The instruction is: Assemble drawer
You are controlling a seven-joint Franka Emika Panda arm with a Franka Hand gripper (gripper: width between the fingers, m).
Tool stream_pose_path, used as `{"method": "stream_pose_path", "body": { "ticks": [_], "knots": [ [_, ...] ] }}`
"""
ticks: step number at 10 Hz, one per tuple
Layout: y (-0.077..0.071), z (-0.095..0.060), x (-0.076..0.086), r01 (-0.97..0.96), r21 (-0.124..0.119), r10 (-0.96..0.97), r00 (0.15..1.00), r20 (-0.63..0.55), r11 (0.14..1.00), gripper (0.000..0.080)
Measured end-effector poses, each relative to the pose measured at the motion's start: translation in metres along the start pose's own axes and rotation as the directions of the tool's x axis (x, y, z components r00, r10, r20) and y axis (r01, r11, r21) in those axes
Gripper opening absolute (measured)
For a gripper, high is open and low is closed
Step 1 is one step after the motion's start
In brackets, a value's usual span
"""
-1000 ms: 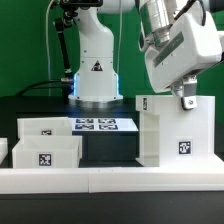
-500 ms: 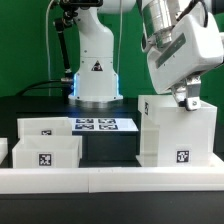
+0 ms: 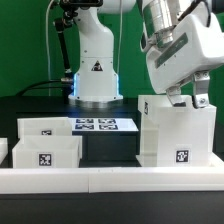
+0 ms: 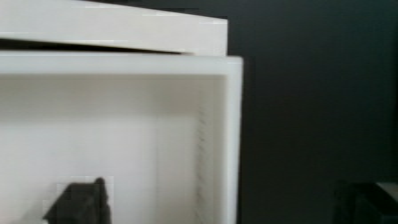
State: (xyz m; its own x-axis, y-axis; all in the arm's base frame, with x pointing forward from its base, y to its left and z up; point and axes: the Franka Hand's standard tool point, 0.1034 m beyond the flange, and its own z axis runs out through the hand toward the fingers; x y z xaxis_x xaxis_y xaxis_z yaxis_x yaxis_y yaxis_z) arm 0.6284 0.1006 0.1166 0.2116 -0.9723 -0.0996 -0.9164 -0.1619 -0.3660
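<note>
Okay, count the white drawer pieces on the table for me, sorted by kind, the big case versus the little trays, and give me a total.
Tall boxy white plastic case: 1
Small open-topped white plastic trays: 3, the rear tray, the front tray and the one in the case
Total: 4

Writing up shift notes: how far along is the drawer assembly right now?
Done: one tray set into the case; the near tray and far tray sit outside the case. In hand: the open gripper straddles a wall at the case's top edge, letting go. Left: fitting both trays into the case.
</note>
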Motion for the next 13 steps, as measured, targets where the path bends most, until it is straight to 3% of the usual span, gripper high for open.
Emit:
{"method": "stream_pose_path", "body": {
  "ticks": [1,2,4,5,6,9,10,12,13],
  "knots": [
    [0.000,-0.010,0.000,0.090,-0.022,-0.089,0.996,0.030,0.996,0.0647],
    [-0.004,-0.020,0.004,0.156,-0.011,-0.156,0.987,0.032,0.988,0.0647],
    [-0.004,-0.039,0.009,0.296,-0.013,-0.294,0.954,0.064,0.955,0.0649],
    [-0.004,-0.045,0.013,0.271,-0.008,-0.270,0.961,0.067,0.963,0.0649],
    [-0.001,-0.047,0.017,0.233,0.005,-0.233,0.971,0.053,0.972,0.0649],
    [0.000,-0.044,0.017,0.325,0.001,-0.325,0.944,0.054,0.946,0.0649],
    [0.006,-0.044,0.025,0.618,-0.046,-0.615,0.786,0.068,0.785,0.0649],
    [0.012,-0.044,0.038,0.804,-0.073,-0.801,0.594,0.072,0.590,0.0649],
    [0.016,-0.043,0.043,0.836,-0.074,-0.836,0.547,0.042,0.544,0.0649]
  ]
}}
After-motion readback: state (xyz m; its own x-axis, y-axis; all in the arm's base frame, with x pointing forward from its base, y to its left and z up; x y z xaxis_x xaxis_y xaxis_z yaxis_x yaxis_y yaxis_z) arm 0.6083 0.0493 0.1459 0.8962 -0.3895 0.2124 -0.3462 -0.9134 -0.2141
